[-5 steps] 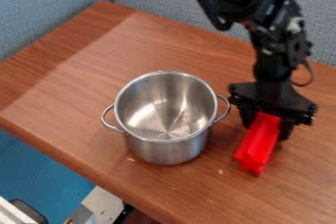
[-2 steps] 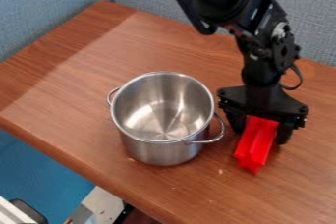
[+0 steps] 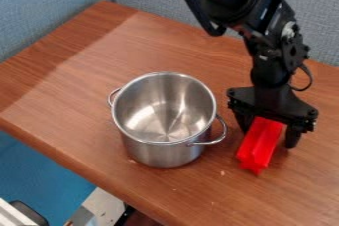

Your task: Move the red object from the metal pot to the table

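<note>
Red object (image 3: 261, 142) out of the metal pot (image 3: 165, 118), resting on the table (image 3: 79, 61).

Bright red, elongated, plastic-looking block; lies on the wood just right of the pot, apart from its wall, long axis running from far to near, near end well back from the table's front edge; far end tucked between black prongs, possibly tilted up a little there, hard to tell. Shiny steel cylinder, upright, lidless, nothing inside, two small loop handles at left and right, standing near the table's front edge. Reddish-brown wood-grain top, straight edges, stretching far and left well beyond the pot.
</note>
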`<act>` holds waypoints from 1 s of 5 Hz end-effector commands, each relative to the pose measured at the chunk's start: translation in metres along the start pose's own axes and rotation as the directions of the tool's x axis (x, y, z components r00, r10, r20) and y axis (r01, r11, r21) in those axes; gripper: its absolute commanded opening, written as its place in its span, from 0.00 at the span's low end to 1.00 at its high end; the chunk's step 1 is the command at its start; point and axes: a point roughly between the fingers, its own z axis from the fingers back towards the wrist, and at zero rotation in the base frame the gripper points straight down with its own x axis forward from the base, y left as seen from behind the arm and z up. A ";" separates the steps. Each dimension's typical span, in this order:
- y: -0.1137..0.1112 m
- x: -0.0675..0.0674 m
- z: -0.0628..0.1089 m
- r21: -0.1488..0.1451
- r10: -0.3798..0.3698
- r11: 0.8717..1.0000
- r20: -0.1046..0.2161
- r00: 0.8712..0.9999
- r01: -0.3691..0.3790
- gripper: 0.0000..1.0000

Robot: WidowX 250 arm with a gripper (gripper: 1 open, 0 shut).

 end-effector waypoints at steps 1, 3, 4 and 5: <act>0.008 0.005 0.020 -0.016 0.033 0.999 0.032 0.999 -0.032 1.00; 0.010 0.010 0.017 0.001 0.196 0.980 0.065 0.978 -0.197 1.00; 0.007 0.009 0.011 0.012 0.261 0.965 0.080 0.962 -0.263 0.00; 0.005 0.008 0.016 0.014 0.218 0.975 0.062 0.974 -0.220 0.00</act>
